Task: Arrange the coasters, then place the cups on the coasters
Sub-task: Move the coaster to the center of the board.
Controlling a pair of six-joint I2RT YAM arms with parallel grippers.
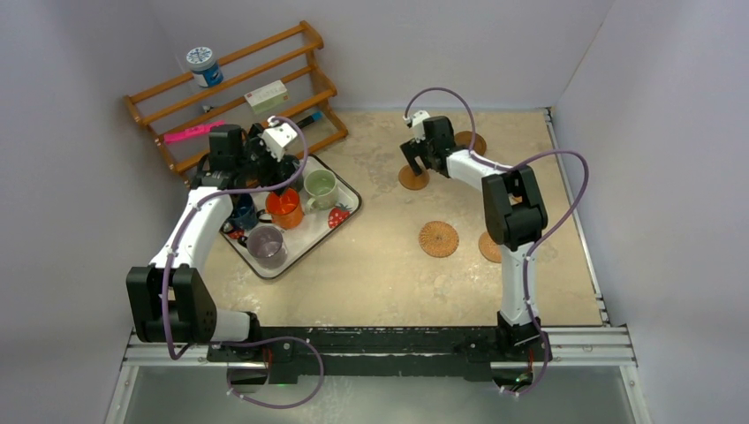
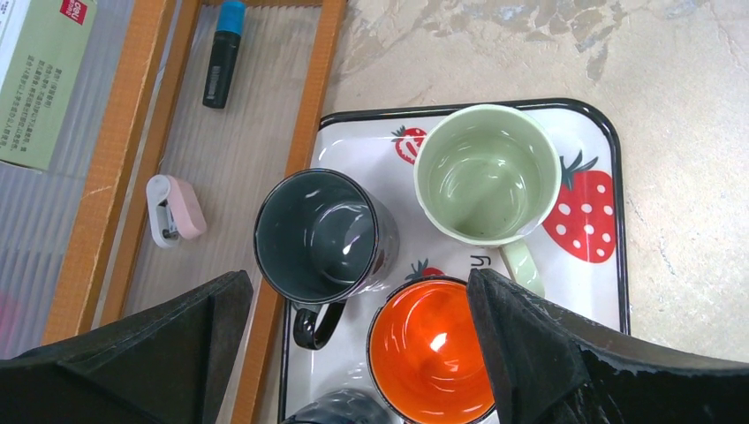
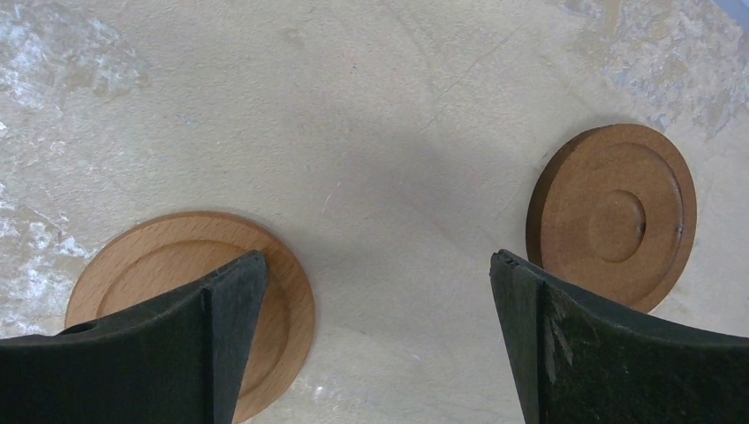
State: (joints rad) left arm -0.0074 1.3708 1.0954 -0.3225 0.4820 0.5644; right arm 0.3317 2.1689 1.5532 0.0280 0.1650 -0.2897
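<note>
The left tool [image 1: 272, 170] [image 2: 358, 281] hung over the tray [image 1: 350, 208] [image 2: 585, 122] with its two fingers wide apart. It held nothing. The tray was white with red strawberries on it, and it sat on the left part of the counter [image 1: 371, 278].

All five cups stood on the tray. The pale green cup [image 1: 320, 185] [image 2: 481, 172] was at the far right corner. The orange cup [image 1: 283, 207] [image 2: 433, 358] was just beside it, right under the left tool. The dark grey cup [image 2: 318, 234] stood next to both, by the tray's left edge. The dark blue cup [image 1: 243, 213] and the purple-grey cup [image 1: 265, 241] stood nearer the robot.

The right tool [image 1: 415, 157] [image 3: 378, 258] was low over the right part of the counter. Its fingers were wide apart too, and nothing was between them. A light wooden coaster [image 1: 412, 180] [image 3: 168, 265] lay flat under its left finger. A darker wooden coaster [image 1: 470, 141] [image 3: 614, 216] lay flat by its right finger. The two did not touch.

Closer to the robot lay the woven coaster [image 1: 439, 238]. Another brown coaster [image 1: 489, 247] lay just beside it, partly hidden by the right arm. Only four coasters could be seen. No cup was on any coaster.

A wooden rack [image 1: 238, 88] stood behind the tray. A jar [image 1: 204, 66] and a box [image 1: 267, 95] [image 2: 44, 79] sat on it, and a marker [image 2: 221, 62] lay on its lower shelf.
</note>
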